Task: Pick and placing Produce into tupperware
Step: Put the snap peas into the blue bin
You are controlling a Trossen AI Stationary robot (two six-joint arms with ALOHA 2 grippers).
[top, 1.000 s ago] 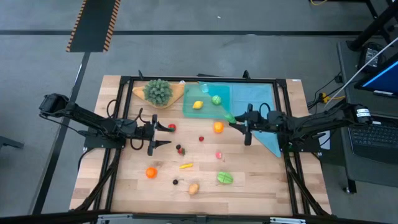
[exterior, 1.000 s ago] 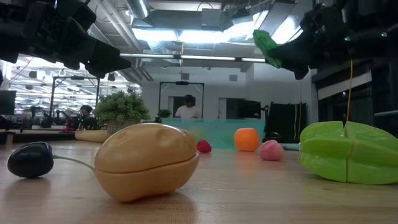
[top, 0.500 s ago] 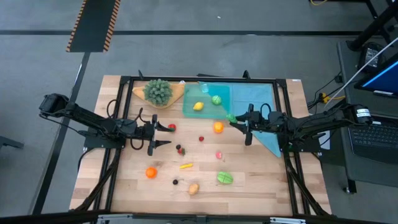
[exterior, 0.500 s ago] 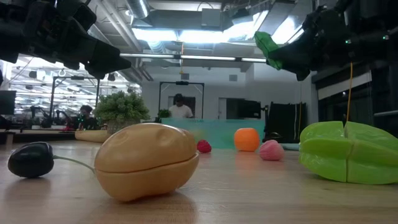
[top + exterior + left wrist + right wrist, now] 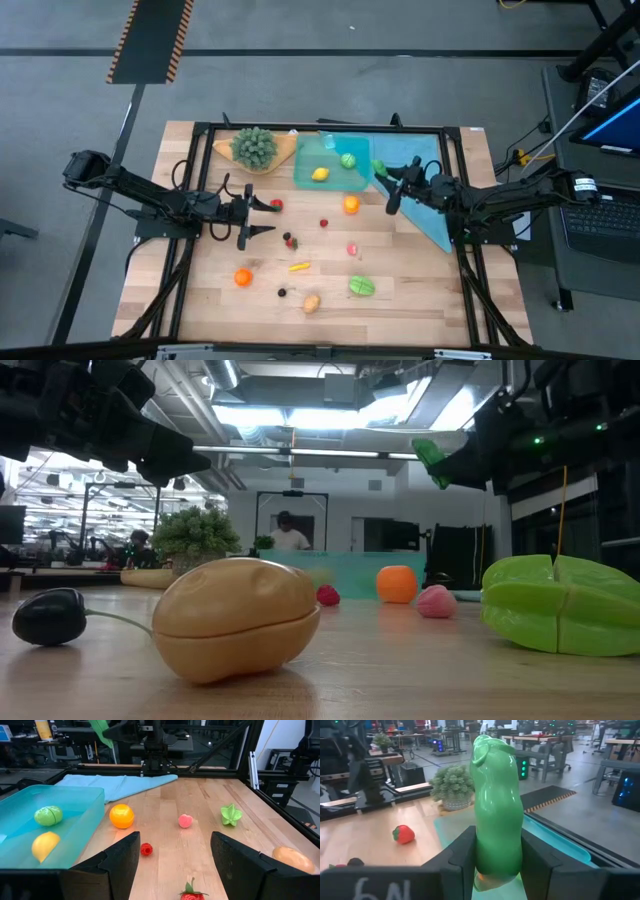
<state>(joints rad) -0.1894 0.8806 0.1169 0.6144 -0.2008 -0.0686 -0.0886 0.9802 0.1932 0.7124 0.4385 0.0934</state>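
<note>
**Now carrying the green vegetable to the container**

Ideally the right end effector [image 5: 381,170] travels until it is fully above the shallow clear teal plastic tupperware [image 5: 305,172] and lowers before releasing, so nothing bounces off the rim. Its fingers are clamped on a long smooth green toy vegetable [image 5: 496,805], raised above the wooden surface [image 5: 420,280] at the container's edge. Left end effector [image 5: 268,217] waits, fingers apart, empty.

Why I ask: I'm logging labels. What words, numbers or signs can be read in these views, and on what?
"6N", roughly: pale handwritten marks on the dark body of the right pincer, which holds a green toy vegetable; cut off at the picture's edge, so uncertain.
Blue screen beside the table: too small to read.
Nothing else is legible.
</note>
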